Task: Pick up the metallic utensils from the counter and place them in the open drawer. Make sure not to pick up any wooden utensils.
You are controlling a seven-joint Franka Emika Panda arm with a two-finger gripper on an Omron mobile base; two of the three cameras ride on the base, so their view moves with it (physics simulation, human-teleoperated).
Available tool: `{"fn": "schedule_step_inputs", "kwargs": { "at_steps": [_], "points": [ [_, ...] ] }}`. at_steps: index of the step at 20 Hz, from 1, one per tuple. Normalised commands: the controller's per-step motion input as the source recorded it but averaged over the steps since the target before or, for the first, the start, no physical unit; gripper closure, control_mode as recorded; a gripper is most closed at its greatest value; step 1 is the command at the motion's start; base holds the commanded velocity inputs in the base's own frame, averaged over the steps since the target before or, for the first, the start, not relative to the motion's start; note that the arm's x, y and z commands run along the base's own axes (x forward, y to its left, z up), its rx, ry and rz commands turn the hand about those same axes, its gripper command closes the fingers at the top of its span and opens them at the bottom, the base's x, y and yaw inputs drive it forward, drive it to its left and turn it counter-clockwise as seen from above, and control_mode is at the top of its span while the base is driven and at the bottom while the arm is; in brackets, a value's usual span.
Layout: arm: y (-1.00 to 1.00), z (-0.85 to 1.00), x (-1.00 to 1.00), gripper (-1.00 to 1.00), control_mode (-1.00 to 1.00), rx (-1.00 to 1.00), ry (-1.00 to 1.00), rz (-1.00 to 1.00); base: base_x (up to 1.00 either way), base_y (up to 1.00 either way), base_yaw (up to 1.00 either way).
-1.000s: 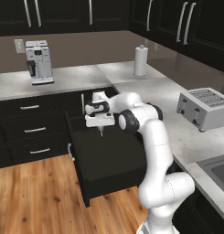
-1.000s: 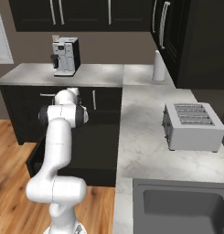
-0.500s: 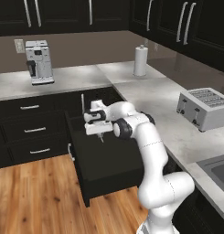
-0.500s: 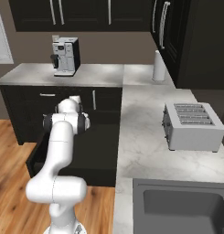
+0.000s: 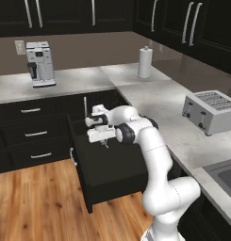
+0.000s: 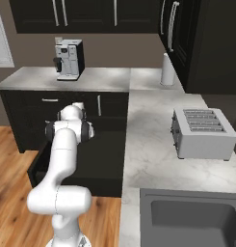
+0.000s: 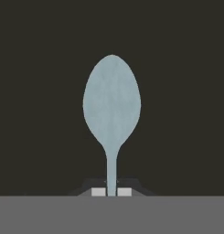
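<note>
My gripper (image 7: 111, 192) is shut on the thin handle of a small silvery spoon (image 7: 111, 105), whose bowl points away from the hand against the dark inside of the drawer. From the left base view the gripper (image 5: 103, 141) hangs just above the wide open black drawer (image 5: 112, 181), fingers pointing down, with the spoon (image 5: 106, 145) a small sliver below them. In the right base view the arm stands in front of the same drawer (image 6: 98, 164) and hides the hand. The counter with the cooktop is out of view.
A coffee machine (image 5: 40, 63) stands on the grey countertop at the back left, above narrow stacked drawers (image 5: 27, 136). A paper towel roll (image 5: 145, 62) and a toaster (image 5: 212, 110) sit on the marbled top to the right. A sink (image 6: 187, 217) lies near the right front.
The hand has sunk a little lower over the open drawer, with the spoon still held between the fingers. The base and the drawer have not moved.
</note>
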Motion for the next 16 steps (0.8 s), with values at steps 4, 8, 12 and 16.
{"fn": "schedule_step_inputs", "kwargs": {
  "at_steps": [4, 8, 12, 16],
  "points": [
    [-0.38, 0.07, -0.92, 1.0, -1.0, 0.07, 0.0, 0.02, 0.0, 0.0, 0.0],
    [-0.5, 0.0, -0.91, 1.0, -1.0, 0.08, 0.0, 0.01, 0.0, 0.0, 0.0],
    [-0.42, -0.02, -0.55, 1.0, -1.0, 0.06, -0.01, 0.0, 0.0, 0.0, 0.0],
    [-0.2, -0.14, -0.2, 1.0, -1.0, 0.04, -0.11, 0.0, 0.0, 0.0, 0.0]
  ]
}}
